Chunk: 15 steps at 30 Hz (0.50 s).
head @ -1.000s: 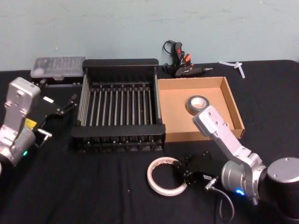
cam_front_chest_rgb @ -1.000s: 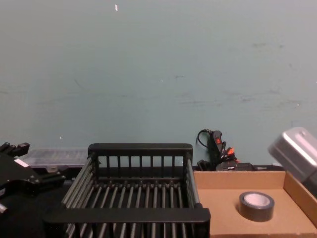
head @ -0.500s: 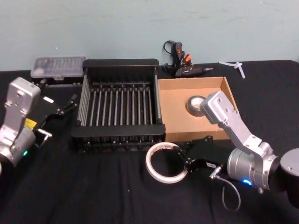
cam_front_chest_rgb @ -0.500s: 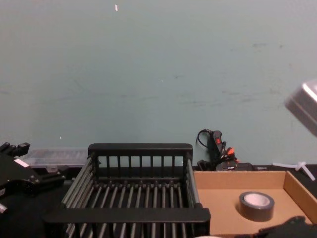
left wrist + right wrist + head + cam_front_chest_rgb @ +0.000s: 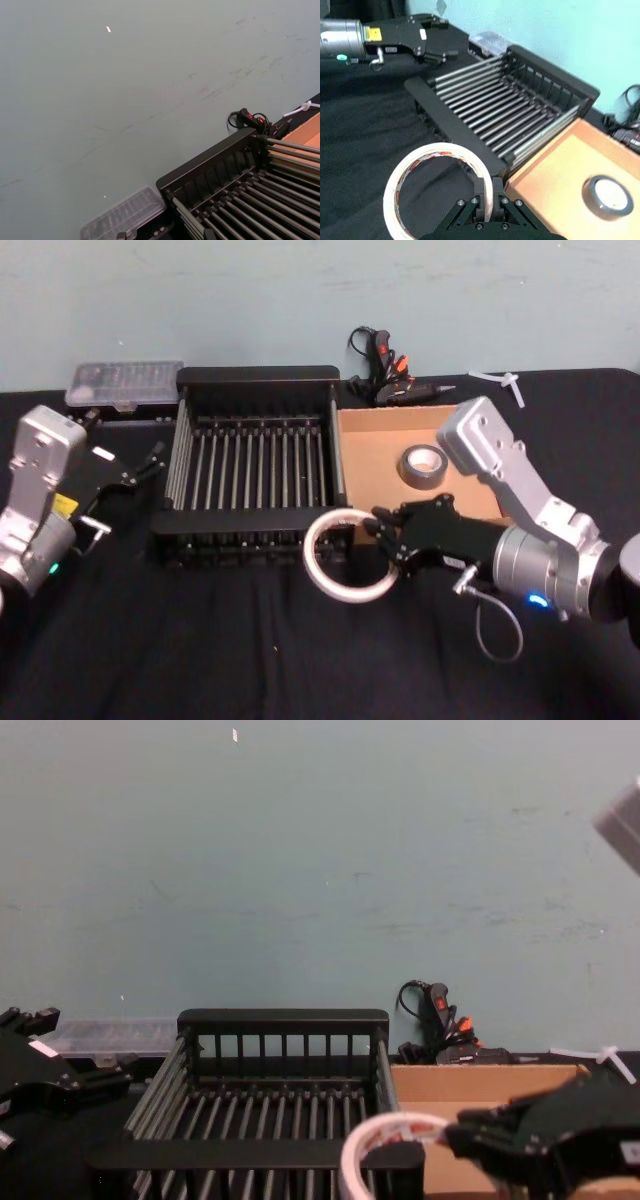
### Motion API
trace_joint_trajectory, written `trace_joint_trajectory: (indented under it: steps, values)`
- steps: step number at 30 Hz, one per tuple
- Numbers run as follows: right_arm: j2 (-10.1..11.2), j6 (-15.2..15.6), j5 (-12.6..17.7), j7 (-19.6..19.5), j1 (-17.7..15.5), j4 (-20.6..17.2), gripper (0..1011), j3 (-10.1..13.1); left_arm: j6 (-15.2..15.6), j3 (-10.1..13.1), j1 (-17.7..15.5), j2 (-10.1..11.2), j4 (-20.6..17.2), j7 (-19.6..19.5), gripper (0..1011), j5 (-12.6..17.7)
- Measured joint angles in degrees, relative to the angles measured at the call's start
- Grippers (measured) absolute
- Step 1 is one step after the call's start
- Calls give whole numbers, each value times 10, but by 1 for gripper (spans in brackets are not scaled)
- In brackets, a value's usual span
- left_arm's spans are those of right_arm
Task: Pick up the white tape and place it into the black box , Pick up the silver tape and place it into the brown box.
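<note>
black cloth table [image 5: 200, 660] under a teal wall. nearest, the right gripper [image 5: 385, 540] pinches the white tape [image 5: 340, 555] by its rim, roll held clear of the table at the near right corner of the black box [image 5: 258, 375]. risk, as i read it: a thin edge grip, so the roll could twist or clip the front rim and drop outside. beyond, the silver tape [image 5: 422, 465] lies in the brown box [image 5: 405, 418], touching nothing. the left gripper [image 5: 150, 462] is parked left of the crate, fingers wide apart. count: two tapes, two boxes, two grippers.
</note>
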Motion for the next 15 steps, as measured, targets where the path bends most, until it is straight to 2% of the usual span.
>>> trace_joint_trajectory:
  steps: [7,15]
  values:
    - [-3,-13,1,-4,26,16,98,-4,0,0,0,0,0,0,1001,0]
    - [-21,-38,-5,-16,73,63,98,-11,0,0,0,0,0,0,1001,0]
